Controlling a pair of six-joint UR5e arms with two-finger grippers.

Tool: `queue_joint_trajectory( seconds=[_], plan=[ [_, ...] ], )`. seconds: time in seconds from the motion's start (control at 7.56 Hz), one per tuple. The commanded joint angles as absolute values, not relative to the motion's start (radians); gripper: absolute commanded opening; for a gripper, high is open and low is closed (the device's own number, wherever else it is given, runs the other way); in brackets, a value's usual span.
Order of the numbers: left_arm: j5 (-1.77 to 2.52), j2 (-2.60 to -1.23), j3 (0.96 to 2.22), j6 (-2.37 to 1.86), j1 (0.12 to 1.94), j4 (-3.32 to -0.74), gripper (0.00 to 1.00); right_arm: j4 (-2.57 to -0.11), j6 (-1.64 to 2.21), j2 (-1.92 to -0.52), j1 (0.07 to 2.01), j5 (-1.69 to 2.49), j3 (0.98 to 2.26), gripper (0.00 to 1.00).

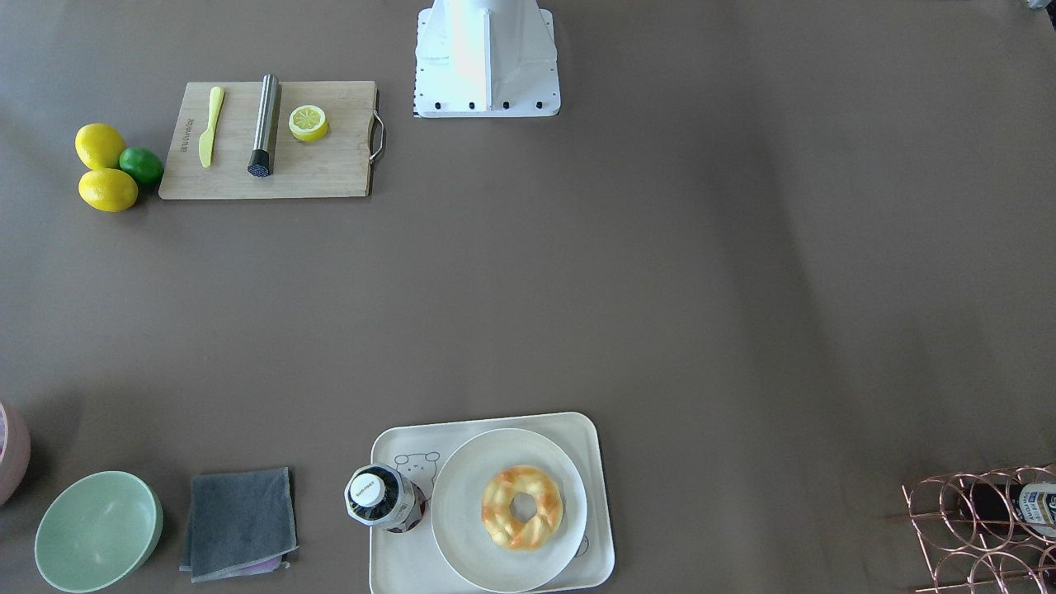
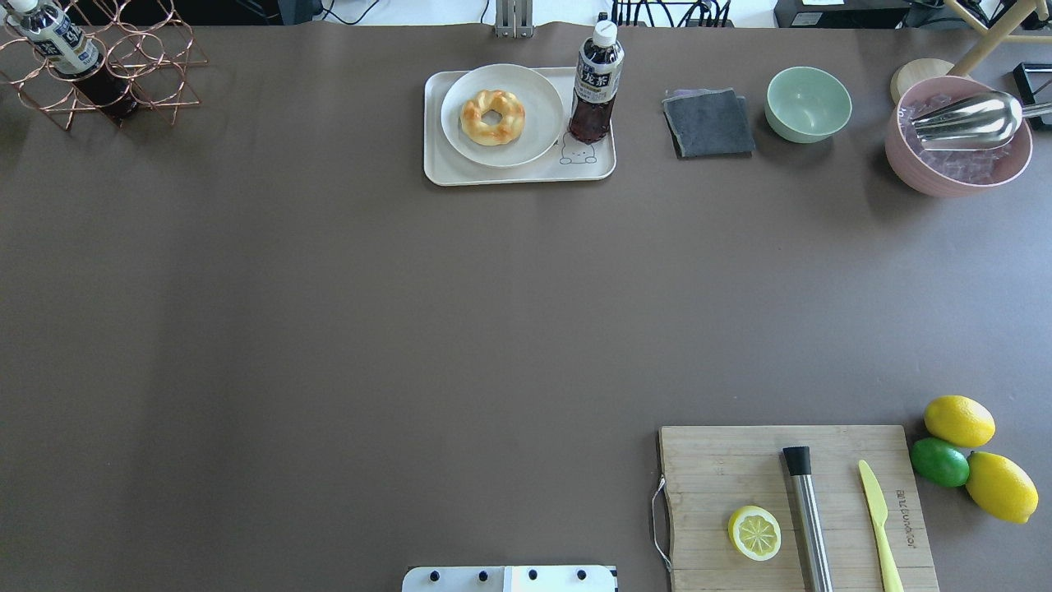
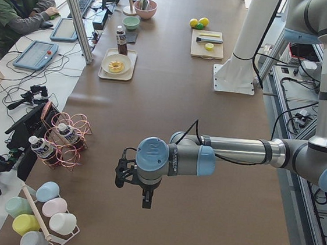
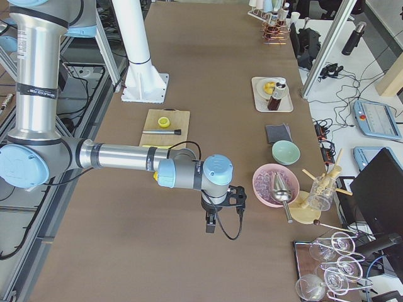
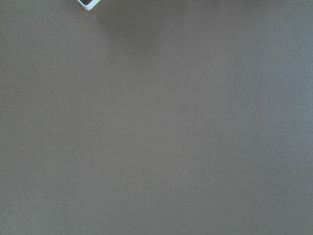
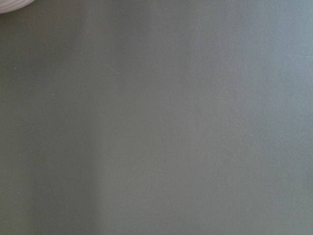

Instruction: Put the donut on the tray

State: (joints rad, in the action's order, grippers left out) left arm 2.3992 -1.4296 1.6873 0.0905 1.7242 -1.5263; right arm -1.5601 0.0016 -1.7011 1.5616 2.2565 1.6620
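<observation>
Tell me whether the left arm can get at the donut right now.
Probably yes. The donut lies uncovered on the plate on the tray; the bottle stands on the side away from the left gripper. Full reach to the far edge is uncertain.

We count one donut [image 2: 492, 117], one plate [image 2: 534, 94], one tray [image 2: 509, 174] and three bottles [image 2: 595, 82]. Elsewhere we see two lemons [image 2: 959, 420], one lime [image 2: 939, 461], one lemon half [image 2: 754, 533], two bowls [image 2: 808, 103], one cloth [image 2: 708, 123] and one cutting board [image 2: 723, 460].
</observation>
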Motion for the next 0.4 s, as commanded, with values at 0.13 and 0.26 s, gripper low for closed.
queue_joint_trajectory(
  seconds=[0.13, 0.26],
  plan=[
    [2.398, -1.428, 1.687, 0.092, 1.724, -1.526, 0.99, -1.560, 0.002, -1.701, 1.562, 2.256, 1.666, 1.00],
    [2.398, -1.428, 1.687, 0.092, 1.724, -1.528, 0.99, -1.560, 0.002, -1.700, 1.562, 2.256, 1.670, 1.00]
  ],
)
